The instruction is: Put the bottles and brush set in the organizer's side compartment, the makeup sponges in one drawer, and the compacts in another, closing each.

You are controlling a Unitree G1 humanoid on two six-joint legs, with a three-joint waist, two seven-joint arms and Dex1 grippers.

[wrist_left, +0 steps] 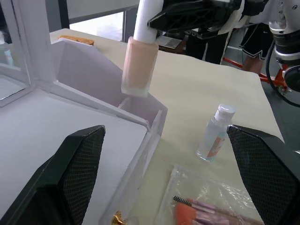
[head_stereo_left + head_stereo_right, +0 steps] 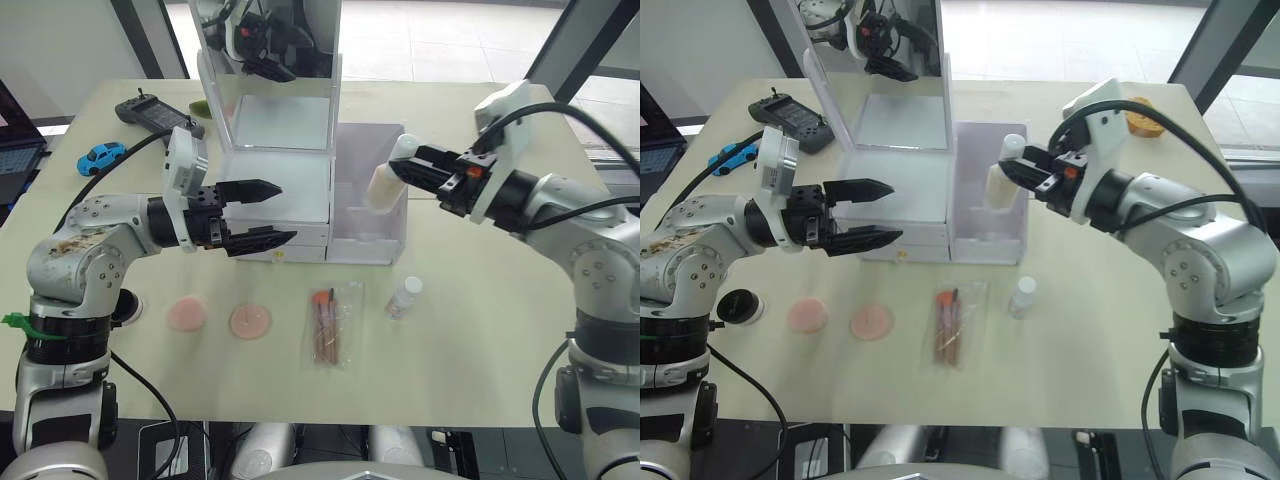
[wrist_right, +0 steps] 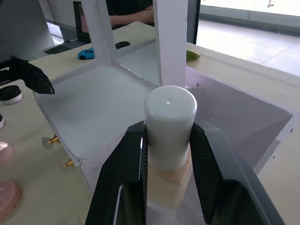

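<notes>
The bench (image 2: 480, 380) carries the white organizer (image 2: 285, 205), mirror lid upright and both gold-knobbed drawers shut. Its side compartment (image 2: 372, 235) stands open-topped, and the right gripper (image 2: 405, 165), fingers clenched on the cap, hangs the peach-beige bottle (image 2: 383, 187) over it, seemingly partly inside, probably to lower it in upright. The left gripper (image 2: 265, 213) waits with fingers released in front of the drawers. Nearer the bench edge lie the brush set (image 2: 328, 325), two pink makeup sponges (image 2: 250, 321) and the small clear bottle (image 2: 404, 297)
</notes>
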